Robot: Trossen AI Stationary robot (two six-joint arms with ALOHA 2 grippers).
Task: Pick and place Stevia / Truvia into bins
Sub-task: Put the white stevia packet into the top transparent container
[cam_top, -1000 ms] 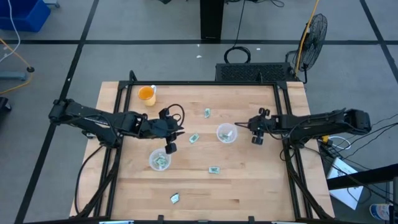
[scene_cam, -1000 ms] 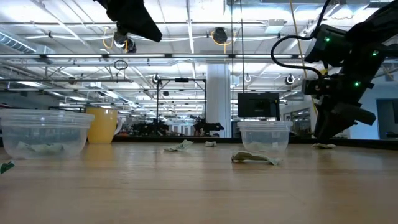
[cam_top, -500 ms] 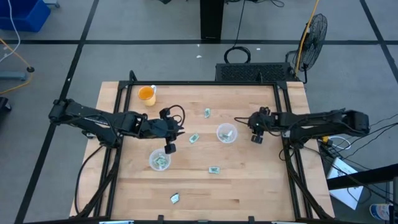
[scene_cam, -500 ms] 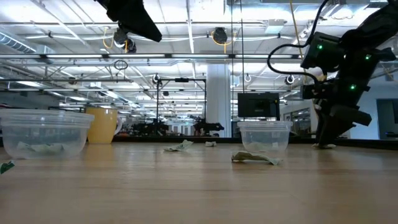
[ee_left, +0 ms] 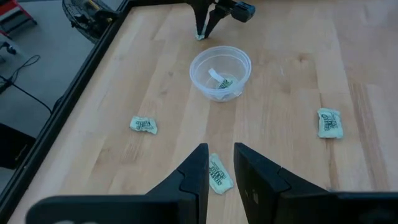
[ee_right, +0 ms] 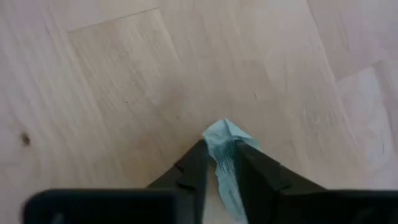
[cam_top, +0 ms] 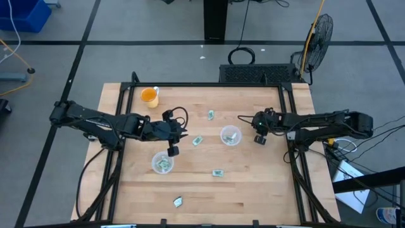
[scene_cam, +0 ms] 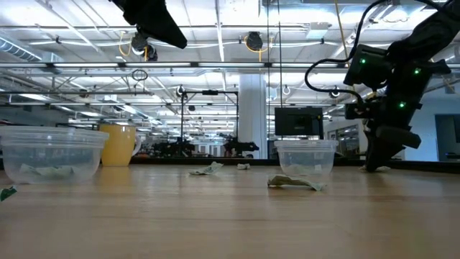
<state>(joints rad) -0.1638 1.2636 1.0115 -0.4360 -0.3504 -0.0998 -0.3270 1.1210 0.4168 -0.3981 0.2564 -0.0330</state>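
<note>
Lengthwise, a crumpled sachet [ee_right: 224,165] sits between right tool [ee_right: 219,163] fingers.

A pale wooden counter [cam_top: 253,183] with a dark frame carries everything. Near its far left corner stands an orange-filled cup [cam_top: 149,95]. Two clear cups rest on the planks: one [cam_top: 230,135] right of the middle, the other [cam_top: 162,163] nearer the front left, each with sachets inside. Loose sachets lie flat on the wood: one [cam_top: 210,114] toward the back, one [cam_top: 197,140] between the cups, one [cam_top: 218,173] in front of the right cup, one [cam_top: 178,202] near the front edge.
</note>
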